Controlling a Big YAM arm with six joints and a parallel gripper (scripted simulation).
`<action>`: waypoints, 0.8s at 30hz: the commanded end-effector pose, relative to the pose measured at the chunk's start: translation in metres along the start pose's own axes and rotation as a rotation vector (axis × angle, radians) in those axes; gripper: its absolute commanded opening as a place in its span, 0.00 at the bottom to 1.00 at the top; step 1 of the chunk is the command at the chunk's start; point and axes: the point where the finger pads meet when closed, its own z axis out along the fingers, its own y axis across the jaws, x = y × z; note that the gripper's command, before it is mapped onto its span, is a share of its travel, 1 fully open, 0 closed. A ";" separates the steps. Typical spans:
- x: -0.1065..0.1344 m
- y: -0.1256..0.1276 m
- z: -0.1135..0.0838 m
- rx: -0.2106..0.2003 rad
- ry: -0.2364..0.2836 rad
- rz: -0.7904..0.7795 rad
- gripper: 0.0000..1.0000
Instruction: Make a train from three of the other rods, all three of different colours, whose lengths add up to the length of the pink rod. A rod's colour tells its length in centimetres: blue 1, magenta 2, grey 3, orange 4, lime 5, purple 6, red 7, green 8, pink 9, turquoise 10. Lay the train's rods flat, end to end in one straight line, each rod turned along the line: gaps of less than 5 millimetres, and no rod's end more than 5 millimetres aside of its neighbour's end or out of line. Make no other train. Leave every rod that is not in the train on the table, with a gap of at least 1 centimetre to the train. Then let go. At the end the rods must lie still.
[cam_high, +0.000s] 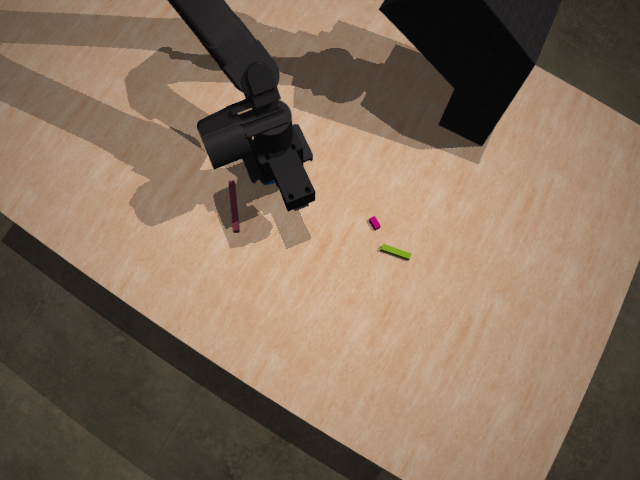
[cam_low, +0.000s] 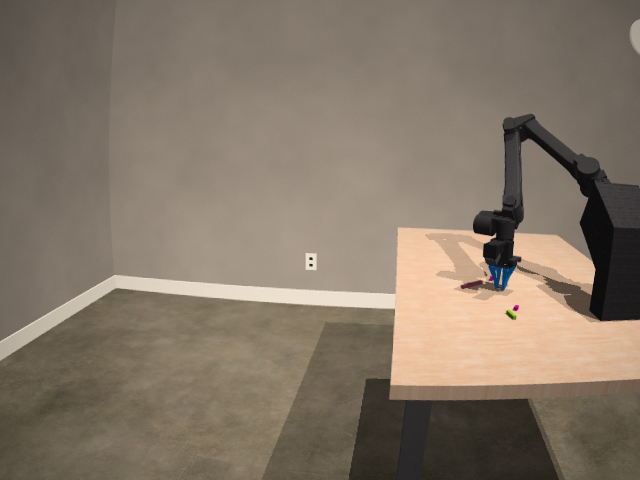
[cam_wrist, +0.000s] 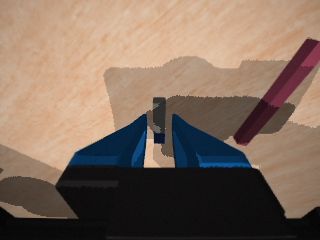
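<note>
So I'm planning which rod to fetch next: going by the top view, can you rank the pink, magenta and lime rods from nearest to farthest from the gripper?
1. Pink rod: lying in shadow on the left of the gripper in the top view.
2. Magenta rod: off to the other side, in the light.
3. Lime rod: just past the magenta one, farthest.
</note>
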 end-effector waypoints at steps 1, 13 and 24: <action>-0.005 -0.005 -0.012 0.019 -0.015 -0.002 0.23; -0.003 -0.002 -0.059 0.018 -0.013 -0.003 0.23; -0.005 -0.010 -0.097 0.027 -0.017 0.011 0.23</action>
